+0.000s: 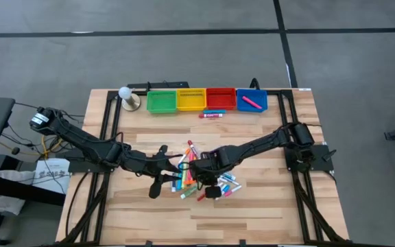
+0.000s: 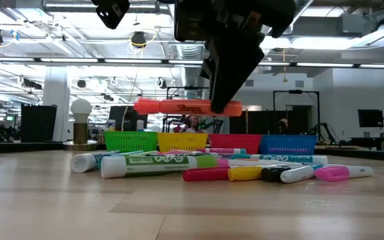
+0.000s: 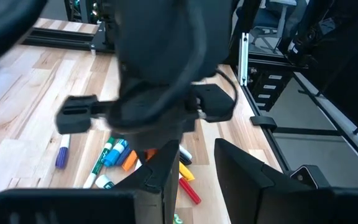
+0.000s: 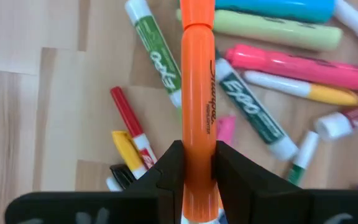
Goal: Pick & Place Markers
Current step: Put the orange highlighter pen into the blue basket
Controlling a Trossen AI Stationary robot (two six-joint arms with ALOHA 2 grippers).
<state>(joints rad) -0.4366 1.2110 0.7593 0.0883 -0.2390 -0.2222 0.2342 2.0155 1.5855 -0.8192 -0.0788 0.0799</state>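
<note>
The right gripper (image 4: 197, 163) pinches an orange marker (image 4: 197, 93) near one end, fingers pressed against its barrel on both sides. The marker hangs level above the pile (image 2: 219, 170) — clear of it, so it appears lifted out for carrying. Holding it level probably keeps it from snagging the other markers, which lie loose and crossed on the table (image 1: 266, 206) below.

The left gripper (image 1: 162, 171) waits just beside the pile, close to the right one, with its fingers (image 3: 247, 174) parted and nothing between them.

Four bins (image 1: 206, 99) stand in a row at the table's far edge, well apart from the pile. The blue bin (image 1: 252, 101) already holds a pink marker (image 1: 252, 102); two more (image 1: 212, 114) lie just in front of the red bin (image 1: 221, 98).
</note>
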